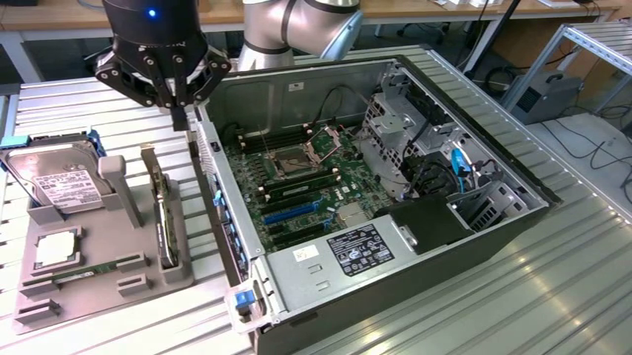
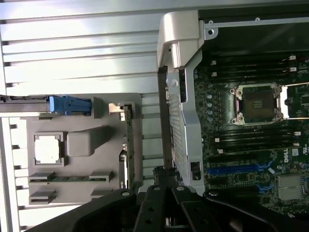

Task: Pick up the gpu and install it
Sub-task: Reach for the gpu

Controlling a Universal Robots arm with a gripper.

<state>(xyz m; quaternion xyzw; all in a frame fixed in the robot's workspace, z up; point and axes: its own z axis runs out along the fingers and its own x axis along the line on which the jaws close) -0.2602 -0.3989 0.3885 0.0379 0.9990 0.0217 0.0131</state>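
The gpu point(image 1: 164, 214) stands on edge in a slot of the grey holder point(image 1: 118, 255), left of the computer case in the exterior view. Its silvery bracket point(image 1: 150, 168) is at the far end. In the wrist view the gpu point(image 2: 128, 145) appears edge-on as a thin green strip along the holder's point(image 2: 87, 140) side. My gripper point(image 1: 180, 118) hangs shut with nothing in it, above the gap between the holder and the case wall, alongside the gpu. The shut fingertips point(image 2: 163, 176) point down beside the case's rear panel point(image 2: 181, 130).
The open case point(image 1: 474, 222) lies on its side with the motherboard point(image 1: 296, 185) exposed, blue expansion slots point(image 2: 236, 168) and a processor socket point(image 2: 258, 104). The holder also carries a hard drive point(image 1: 55, 181), a processor chip point(image 1: 55, 248) and a memory stick point(image 1: 74, 275).
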